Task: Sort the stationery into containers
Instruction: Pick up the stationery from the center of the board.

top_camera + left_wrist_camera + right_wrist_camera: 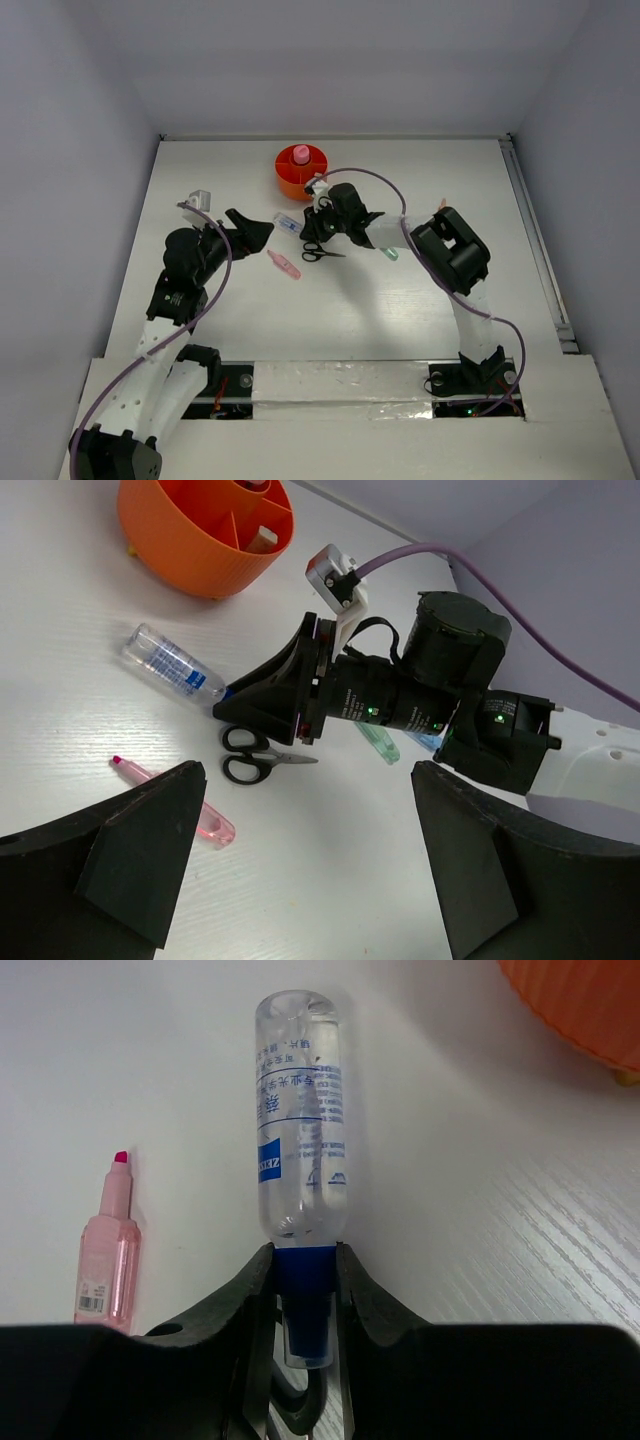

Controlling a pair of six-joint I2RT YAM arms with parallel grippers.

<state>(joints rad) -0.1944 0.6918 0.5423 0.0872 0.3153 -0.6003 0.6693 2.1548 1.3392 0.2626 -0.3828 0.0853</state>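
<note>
The middle of the table (pixel 380 320) is crowded: the clear bottle (pixel 287 222), black-handled scissors (pixel 322 252) and pink highlighter (pixel 284 264) lie close together between the left gripper (pixel 252 222) and the right gripper (pixel 308 228). The right gripper's bulk hangs just beside the scissors, its jaws pinching the bottle's blue cap (pixel 305 1290), and blocks the way in from the right. A strip of bare table runs from the bottle's far end to the orange tub (pixel 300 170), and the near half between the arm bases lies open
</note>
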